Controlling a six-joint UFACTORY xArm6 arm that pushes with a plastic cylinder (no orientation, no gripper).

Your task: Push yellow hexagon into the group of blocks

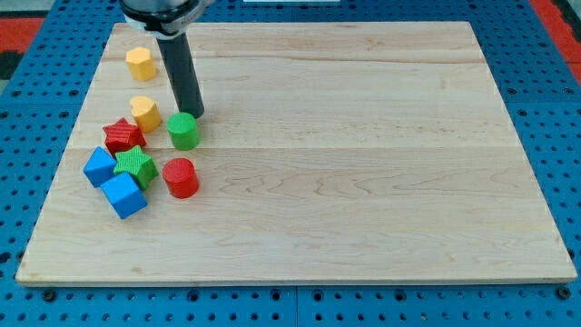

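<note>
The yellow hexagon [140, 64] is sitting alone toward the view's top-left of our tip [196, 114], apart from the cluster, so we are needing to get behind it. Our tip (a bare rod, nothing to open or close) is resting just behind the green cylinder [183, 131]. The hexagon is looking squat, faceted and bright.

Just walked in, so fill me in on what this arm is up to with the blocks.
The arm's dark rod is working on a wooden board, sliding small blocks. My tip sits just behind the green cylinder block, at the upper right of a cluster holding a yellow block, red star, green star, red cylinder, blue cube and blue triangle. The yellow hexagon block stands apart, up and to the left of the tip, not yet in the group.
</note>
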